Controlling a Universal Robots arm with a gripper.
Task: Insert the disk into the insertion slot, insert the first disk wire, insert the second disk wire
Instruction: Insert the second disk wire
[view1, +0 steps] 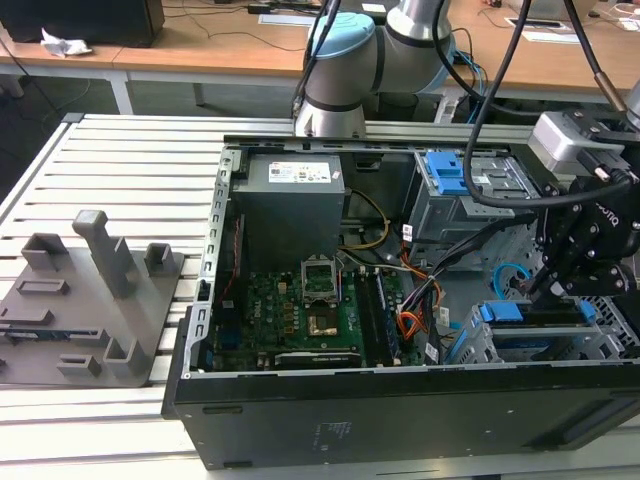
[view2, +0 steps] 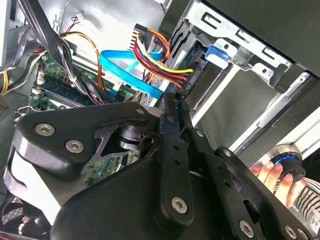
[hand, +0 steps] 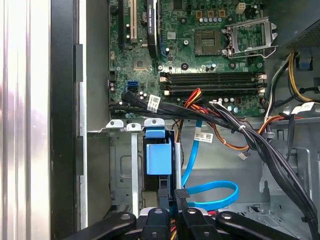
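Tool (view1: 548, 292) down at the slot (view1: 600, 345), pinching the blue cable's plug; disk (view1: 530, 312) already seated; blue cable (hand: 210, 192) looped nearby.

Robotics laboratory or electronics workshop. Shown by: open black desktop computer case (view1: 400, 400) with exposed green motherboard (view1: 300, 315), lying on a slatted aluminium work table (view1: 120, 160); grey plastic fixture block (view1: 90, 300) at the exterior view's left; wooden desks (view1: 200, 55) with cabling at the far side.
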